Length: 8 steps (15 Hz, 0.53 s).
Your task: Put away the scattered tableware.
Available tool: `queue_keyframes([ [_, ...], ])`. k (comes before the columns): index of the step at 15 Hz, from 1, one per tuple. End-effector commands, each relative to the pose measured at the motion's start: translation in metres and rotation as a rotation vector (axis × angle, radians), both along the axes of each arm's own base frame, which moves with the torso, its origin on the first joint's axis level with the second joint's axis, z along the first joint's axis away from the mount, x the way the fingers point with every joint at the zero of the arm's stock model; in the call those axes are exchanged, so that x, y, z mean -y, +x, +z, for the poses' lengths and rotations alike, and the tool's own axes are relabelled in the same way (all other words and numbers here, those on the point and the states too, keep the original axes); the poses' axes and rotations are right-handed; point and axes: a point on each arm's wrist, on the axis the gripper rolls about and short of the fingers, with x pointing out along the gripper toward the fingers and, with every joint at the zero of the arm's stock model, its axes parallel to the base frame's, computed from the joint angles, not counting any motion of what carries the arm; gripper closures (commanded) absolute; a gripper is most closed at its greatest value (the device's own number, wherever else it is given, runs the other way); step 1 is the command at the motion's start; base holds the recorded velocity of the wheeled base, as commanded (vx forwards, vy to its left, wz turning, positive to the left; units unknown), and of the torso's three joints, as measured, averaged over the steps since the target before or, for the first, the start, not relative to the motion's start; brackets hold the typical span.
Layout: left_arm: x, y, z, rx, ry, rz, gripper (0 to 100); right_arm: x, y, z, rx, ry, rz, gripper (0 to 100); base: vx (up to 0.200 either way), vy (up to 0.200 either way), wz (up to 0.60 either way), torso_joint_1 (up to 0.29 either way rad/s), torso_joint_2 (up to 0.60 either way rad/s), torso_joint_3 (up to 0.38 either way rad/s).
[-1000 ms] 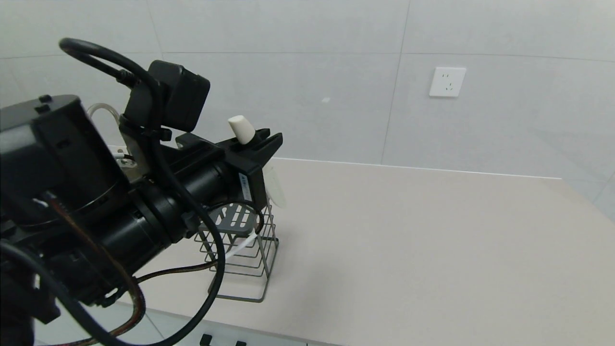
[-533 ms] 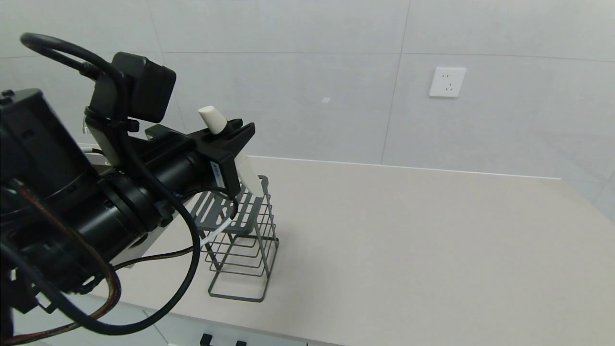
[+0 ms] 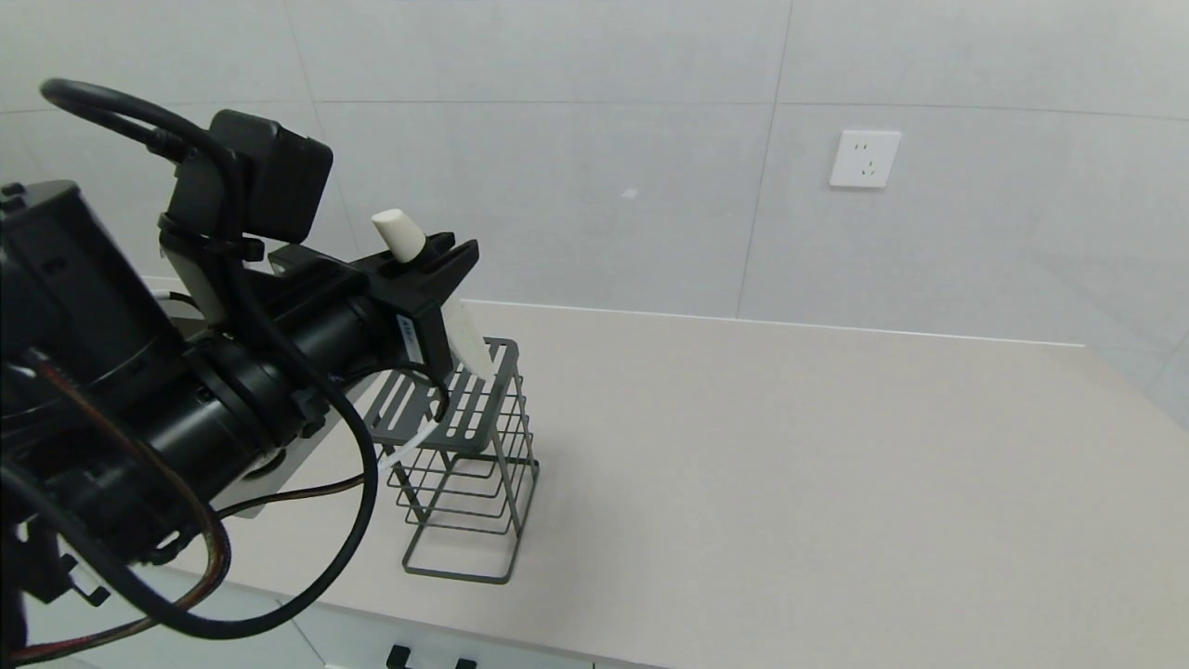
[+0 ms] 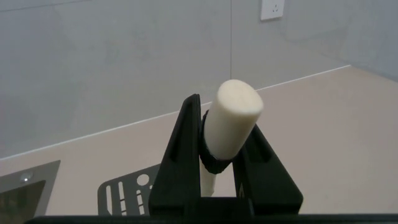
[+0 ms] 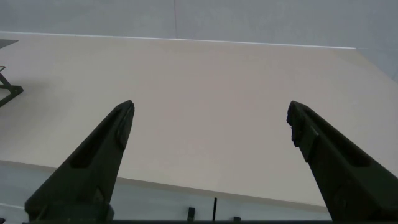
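- The right gripper (image 5: 210,115) hangs by the counter's (image 3: 790,446) front edge. Its fingers are spread wide with nothing between them, so it has no part in the step at hand.
- The wire cutlery rack (image 3: 474,483) stands upright on the counter near the front edge, towards the left end. Its slotted top plate (image 3: 478,395) faces up. I can see through the wires that no pieces are inside yet.
- The left gripper (image 3: 418,265) is above the rack's top plate, clamped on a white utensil (image 3: 395,232). The jaws pinch the utensil partway down its length.
- The thick cream handle (image 4: 230,121) sticks up and tilts out of the jaws. The thinner, paler lower end points down at the slotted plate, close over it or just touching. I cannot tell from these views whether the tip has entered a slot.
- My reading of progress:
  - The utensil has been picked up and carried to the rack, so the harder half of this piece's handling is done.
  - What is left is to line the lower end up with a slot, lower it in and open the jaws.
  - The tilt could make the tip catch on the plate between slots.
- The counter runs back to the tiled wall, where a socket (image 3: 865,158) is mounted. I cannot judge from here whether more tableware remains to be collected.
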Motion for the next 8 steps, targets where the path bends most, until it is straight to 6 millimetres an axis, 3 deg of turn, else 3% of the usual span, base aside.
queue_keyframes([
  [1,-0.001,0.004,-0.002,0.005,0.023,0.019,100,0.0,0.0,0.0,-0.004,0.0,0.0,0,0.0,0.0,0.0,0.0,0.0,0.0],
  [8,0.018,0.015,-0.001,0.04,0.037,0.055,100,0.0,0.0,0.0,-0.002,0.001,0.0,0,0.0,0.0,0.0,0.0,0.0,0.0],
])
